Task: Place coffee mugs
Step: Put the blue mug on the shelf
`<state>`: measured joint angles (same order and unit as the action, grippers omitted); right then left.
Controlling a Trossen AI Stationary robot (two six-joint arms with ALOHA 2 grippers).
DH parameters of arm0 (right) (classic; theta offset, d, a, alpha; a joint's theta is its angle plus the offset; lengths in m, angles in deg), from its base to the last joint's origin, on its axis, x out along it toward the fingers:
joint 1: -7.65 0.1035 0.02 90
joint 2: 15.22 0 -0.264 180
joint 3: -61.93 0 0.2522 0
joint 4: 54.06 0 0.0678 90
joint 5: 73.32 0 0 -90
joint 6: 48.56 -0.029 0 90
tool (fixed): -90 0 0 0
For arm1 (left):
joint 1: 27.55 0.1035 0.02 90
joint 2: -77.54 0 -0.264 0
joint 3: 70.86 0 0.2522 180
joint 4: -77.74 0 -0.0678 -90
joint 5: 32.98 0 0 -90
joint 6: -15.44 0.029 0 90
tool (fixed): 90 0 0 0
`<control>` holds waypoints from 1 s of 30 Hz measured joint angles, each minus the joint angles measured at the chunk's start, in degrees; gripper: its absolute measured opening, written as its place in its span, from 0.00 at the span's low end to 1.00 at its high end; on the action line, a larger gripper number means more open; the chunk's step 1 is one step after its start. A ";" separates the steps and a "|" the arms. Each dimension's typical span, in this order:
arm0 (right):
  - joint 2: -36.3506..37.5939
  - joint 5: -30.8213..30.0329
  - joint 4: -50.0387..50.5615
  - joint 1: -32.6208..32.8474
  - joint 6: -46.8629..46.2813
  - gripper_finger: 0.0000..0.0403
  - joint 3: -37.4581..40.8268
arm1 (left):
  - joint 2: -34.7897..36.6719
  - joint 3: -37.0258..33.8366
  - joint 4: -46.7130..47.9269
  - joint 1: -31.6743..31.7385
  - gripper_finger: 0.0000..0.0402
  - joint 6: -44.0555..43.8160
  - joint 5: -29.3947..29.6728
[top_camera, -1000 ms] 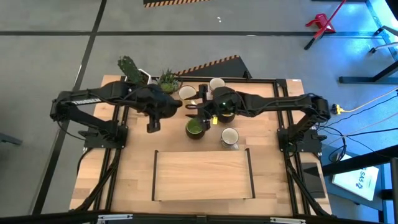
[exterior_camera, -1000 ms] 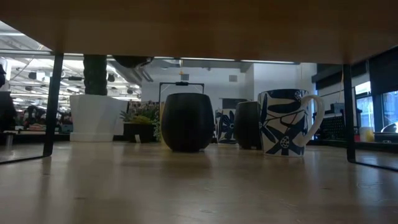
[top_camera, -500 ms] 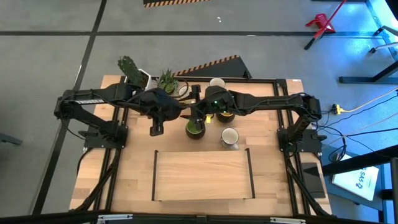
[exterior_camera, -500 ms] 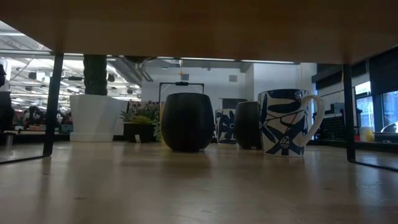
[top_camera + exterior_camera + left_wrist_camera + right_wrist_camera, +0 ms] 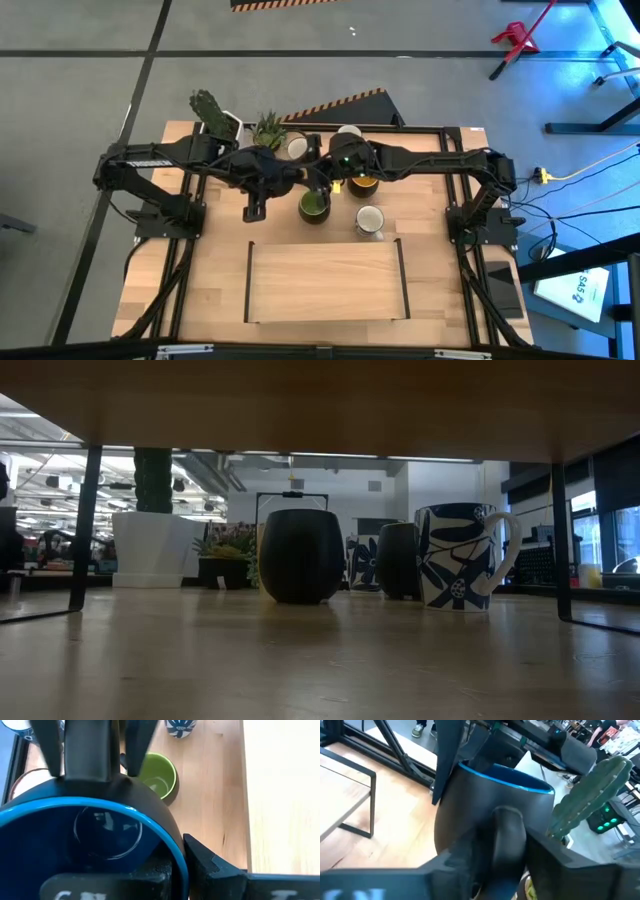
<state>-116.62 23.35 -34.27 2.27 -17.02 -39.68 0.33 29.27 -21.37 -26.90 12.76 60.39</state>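
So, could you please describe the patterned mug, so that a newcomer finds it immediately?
Start at the wooden table and go to the black-framed rectangle near its front edge. Just behind the rectangle's right part stands the white mug with blue pattern. The green mug beside it is plain; this one carries dark blue leaf shapes.
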 joint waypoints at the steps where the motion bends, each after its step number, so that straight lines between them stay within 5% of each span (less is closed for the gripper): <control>1: 0.00 0.02 0.40 -0.01 0.01 0.31 -0.02 | 0.00 0.00 0.08 -0.12 0.04 -0.04 0.13; 14: -0.02 -0.08 0.69 -0.07 -1.92 0.13 -0.04 | -0.02 0.00 -0.28 -1.97 0.04 -0.90 3.39; 25: -0.09 0.20 1.11 -0.01 -4.17 0.13 0.00 | -0.02 0.00 -0.48 -1.97 0.04 -1.71 3.28; 30: -0.27 0.86 1.06 0.02 -3.60 0.12 0.12 | 0.06 0.13 -1.99 -2.08 0.17 -1.41 3.44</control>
<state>-116.89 24.21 -33.21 2.29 -20.62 -39.56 0.40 29.40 -23.36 -28.99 11.35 63.84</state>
